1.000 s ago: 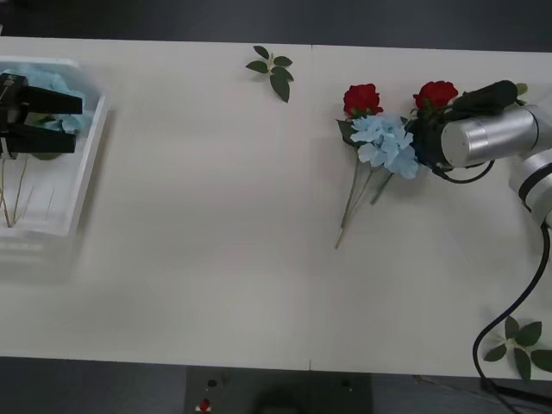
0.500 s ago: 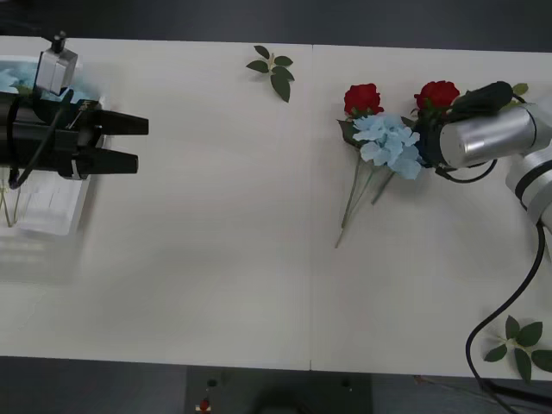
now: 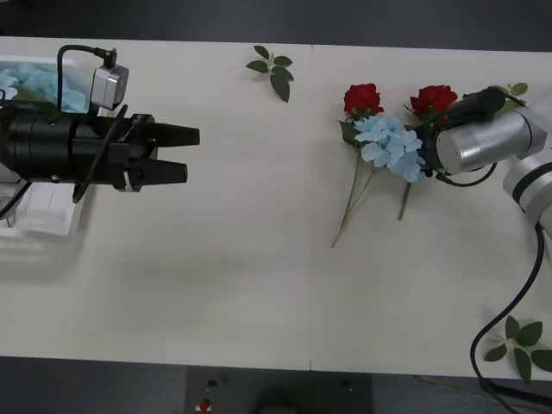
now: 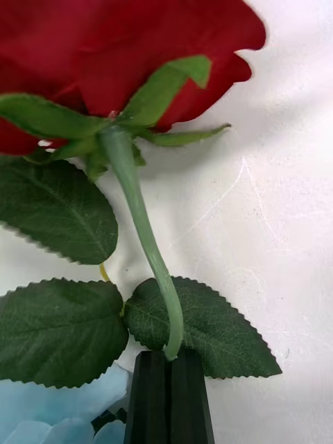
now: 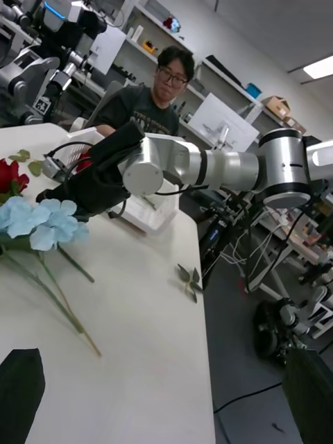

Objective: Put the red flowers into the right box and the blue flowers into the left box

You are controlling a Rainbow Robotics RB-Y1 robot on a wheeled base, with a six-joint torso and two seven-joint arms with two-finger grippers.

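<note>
Left gripper (image 3: pixel 183 153), jaws apart and empty, has swung out from the left box (image 3: pixel 39 216) at frame left toward centre. Right gripper (image 4: pixel 170 388) has just closed on a red flower (image 3: pixel 434 97) stem, upper right, now drawn slightly clear of the blue flowers (image 3: pixel 390 145); sorting continues.

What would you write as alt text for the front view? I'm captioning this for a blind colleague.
The right tool is shut on a red rose stem beside a blue flower cluster and a second rose on the white table. The open left tool reaches from the left box towards them.
</note>
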